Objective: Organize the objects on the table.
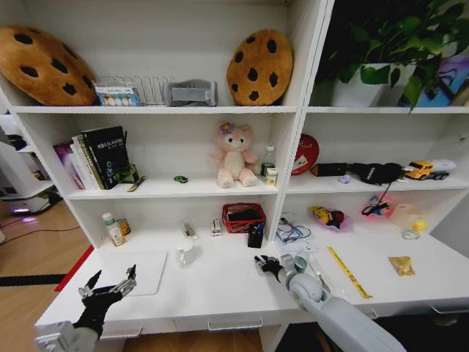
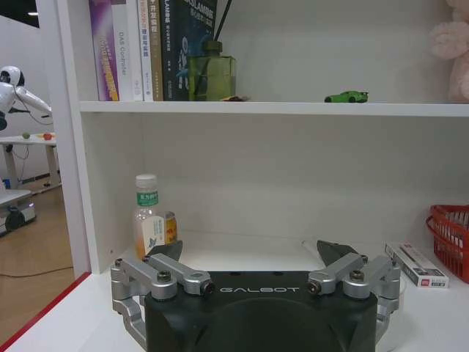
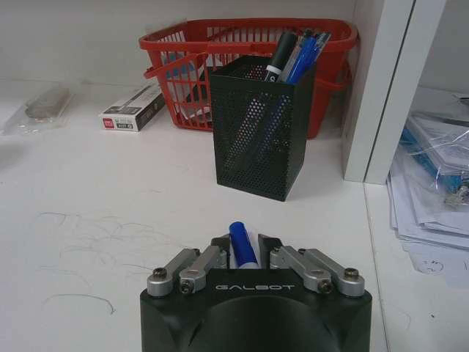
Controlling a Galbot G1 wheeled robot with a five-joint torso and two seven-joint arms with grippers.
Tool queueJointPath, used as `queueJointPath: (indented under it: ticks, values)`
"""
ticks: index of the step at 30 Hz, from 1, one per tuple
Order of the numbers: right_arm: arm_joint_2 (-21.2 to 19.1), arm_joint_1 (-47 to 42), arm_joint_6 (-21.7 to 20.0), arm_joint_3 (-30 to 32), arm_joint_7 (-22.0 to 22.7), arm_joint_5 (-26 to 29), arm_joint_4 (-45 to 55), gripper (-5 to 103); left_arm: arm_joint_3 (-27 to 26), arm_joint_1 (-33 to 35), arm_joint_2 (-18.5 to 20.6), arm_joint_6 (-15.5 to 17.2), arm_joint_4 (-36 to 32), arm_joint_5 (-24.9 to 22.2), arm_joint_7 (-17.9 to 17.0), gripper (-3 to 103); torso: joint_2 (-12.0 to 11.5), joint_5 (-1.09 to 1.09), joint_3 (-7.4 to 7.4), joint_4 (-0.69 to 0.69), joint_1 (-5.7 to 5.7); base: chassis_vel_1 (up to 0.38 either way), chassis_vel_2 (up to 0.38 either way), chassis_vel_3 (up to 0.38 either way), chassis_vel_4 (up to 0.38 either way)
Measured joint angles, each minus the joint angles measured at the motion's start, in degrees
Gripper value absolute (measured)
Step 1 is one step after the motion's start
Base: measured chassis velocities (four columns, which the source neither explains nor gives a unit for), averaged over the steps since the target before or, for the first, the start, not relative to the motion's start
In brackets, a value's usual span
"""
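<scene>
Black "GALBOT"-marked tool (image 3: pixel 243 246) bodies, silver screwed linkages, grey arm.

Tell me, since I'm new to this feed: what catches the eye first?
Two big cookie cushions on the top shelf and a pink bear below them. On the desk, the right tool is closing on a blue pen before a black mesh pen cup; the left tool hovers open.

light: bright, even indoor | shadows: soft, faint | head view: bowed at edges | wrist views: sharp
</scene>
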Motion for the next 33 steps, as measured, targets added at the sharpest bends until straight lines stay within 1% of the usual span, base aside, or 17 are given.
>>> queueJointPath:
  ticks: [1, 2, 4, 6, 7, 11, 18, 19, 21, 22, 23, 25, 26, 28, 29, 32, 33]
  values:
    - [0.08, -0.18, 0.17, 0.36, 0.0, -0.02, -0.05, 17, 0.0, 0.0, 0.0, 0.0, 0.0, 0.0, 0.0, 100, 0.0, 0.0, 0.0, 0.0, 0.0, 0.0, 0.0, 0.0, 0.0]
    - [0.08, -0.18, 0.17, 0.36, 0.0, -0.02, -0.05, 17, 0.0, 0.0, 0.0, 0.0, 0.0, 0.0, 0.0, 100, 0.0, 0.0, 0.0, 0.0, 0.0, 0.0, 0.0, 0.0, 0.0]
    - [0.15, -0.19, 0.37, 0.81, 0.01, -0.03, -0.12, 8, 0.0, 0.0, 0.0, 0.0, 0.0, 0.0, 0.02, 100, 0.0, 0.0, 0.0, 0.0, 0.0, 0.0, 0.0, 0.0, 0.0]
    - [0.15, -0.19, 0.36, 0.83, 0.02, -0.02, -0.13, 8, 0.0, -0.01, 0.0, 0.0, 0.0, 0.0, 0.02, 100, 0.0, 0.0, 0.0, 0.01, 0.0, 0.0, 0.0, 0.0, 0.0]
    - [0.16, -0.16, 0.41, 0.87, 0.06, 0.01, -0.13, 6, 0.0, 0.0, 0.0, 0.02, 0.0, 0.0, 0.01, 100, 0.0, 0.0, 0.0, 0.0, 0.0, 0.0, 0.0, 0.0, 0.0]
    - [0.4, -0.13, 1.4, 1.39, 0.68, -0.87, 0.62, 6, 0.0, 0.0, 0.0, 0.02, 0.0, 0.0, 0.02, 100, 0.0, 0.0, 0.0, 0.0, 0.0, 0.0, 0.0, 0.0, 0.0]
    - [0.23, -0.67, 1.66, 2.18, 1.26, -0.63, 2.13, 6, 0.0, 0.0, 0.0, 0.02, 0.0, 0.0, 0.01, 100, 0.0, 0.0, 0.0, 0.0, 0.0, 0.0, 0.0, 0.0, 0.0]
    - [0.23, -0.73, 2.23, 2.29, 1.32, -0.63, 2.22, 6, 0.0, 0.0, 0.0, 0.02, 0.0, 0.0, 0.01, 100, 0.0, 0.0, 0.0, 0.0, 0.0, 0.0, 0.0, 0.0, 0.0]
    - [0.37, -0.58, 4.92, 2.32, 1.13, -0.68, 2.45, 6, 0.0, 0.0, 0.0, 0.01, 0.0, 0.0, 0.01, 100, 0.0, 0.0, 0.0, 0.0, 0.0, 0.0, 0.0, 0.0, 0.0]
    - [0.37, -0.58, 4.92, 2.32, 1.13, -0.68, 2.45, 6, 0.0, 0.0, 0.0, 0.01, 0.0, 0.0, 0.01, 100, 0.0, 0.0, 0.0, 0.0, 0.0, 0.0, 0.0, 0.0, 0.0]
    - [0.55, -0.21, 6.95, 2.24, 0.73, -1.2, 2.42, 6, 0.0, 0.0, 0.0, 0.02, 0.0, 0.0, 0.01, 100, 0.0, 0.0, 0.0, -0.01, 0.0, 0.0, 0.0, 0.0, 0.0]
    - [1.23, 1.39, 12.15, 1.52, -0.5, -5.02, 1.35, 6, 0.0, 0.0, 0.0, 0.01, 0.0, 0.0, 0.0, 100, 0.0, -0.01, 0.0, 0.0, 0.0, 0.0, 0.0, 0.0, 0.0]
    - [1.23, 1.39, 12.15, 1.52, -0.5, -5.02, 1.35, 6, 0.0, 0.0, 0.0, 0.01, 0.0, 0.0, 0.0, 100, 0.0, -0.01, 0.0, 0.0, 0.0, 0.0, 0.0, 0.0, 0.0]
    - [2.11, 3.64, 18.56, -0.17, -0.84, -10.34, -0.56, 6, 0.0, 0.0, 0.0, 0.01, 0.0, 0.0, 0.0, 100, -0.01, 0.0, 0.0, 0.01, 0.0, 0.0, 0.0, 0.0, 0.0]
    - [2.11, 3.64, 18.56, -0.17, -0.84, -10.34, -0.56, 6, 0.0, 0.0, 0.0, 0.01, 0.0, 0.0, 0.0, 100, -0.01, 0.0, 0.0, 0.01, 0.0, 0.0, 0.0, 0.0, 0.0]
    - [3.45, 6.09, 24.76, -1.93, -0.71, -13.68, -2.13, 6, 0.0, 0.0, 0.0, 0.0, 0.0, 0.0, 0.0, 100, -0.01, -0.01, 0.0, 0.0, 0.0, 0.0, 0.0, 0.0, 0.0]
    - [3.45, 6.09, 24.76, -1.93, -0.71, -13.68, -2.13, 6, 0.0, 0.0, 0.0, 0.0, 0.0, 0.0, 0.0, 100, -0.01, -0.01, 0.0, 0.0, 0.0, 0.0, 0.0, 0.0, 0.0]
